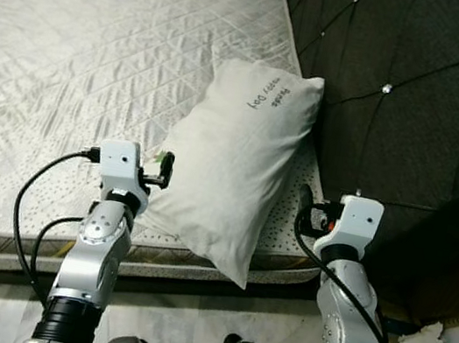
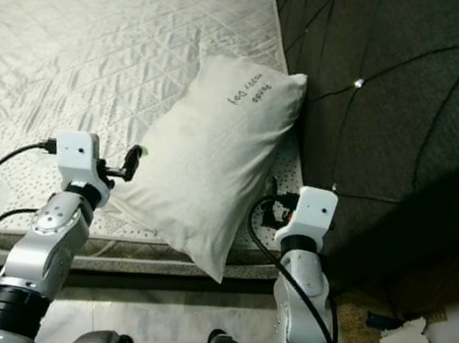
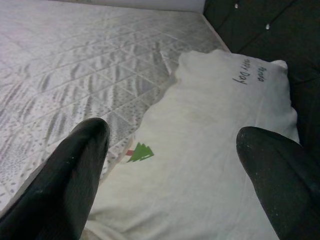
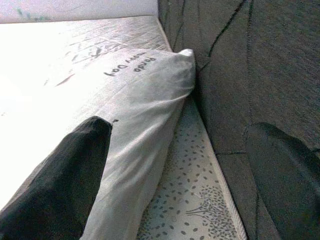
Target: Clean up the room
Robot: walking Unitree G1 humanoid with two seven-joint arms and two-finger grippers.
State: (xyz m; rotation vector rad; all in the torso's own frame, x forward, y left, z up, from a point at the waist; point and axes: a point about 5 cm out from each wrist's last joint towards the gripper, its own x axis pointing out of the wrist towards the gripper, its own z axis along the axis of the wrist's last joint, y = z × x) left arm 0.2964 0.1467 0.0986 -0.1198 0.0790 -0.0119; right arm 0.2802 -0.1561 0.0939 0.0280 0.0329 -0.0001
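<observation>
Left claw (image 1: 165,169), fingers spread wide, sits at the lower-left edge of the white pillow (image 1: 234,168), which lies slantwise at frame centre on the bare mattress (image 1: 79,65), its top corner against the dark tufted headboard (image 1: 419,107). Right claw (image 1: 303,204), also spread, flanks the pillow's lower right beside the headboard.
</observation>
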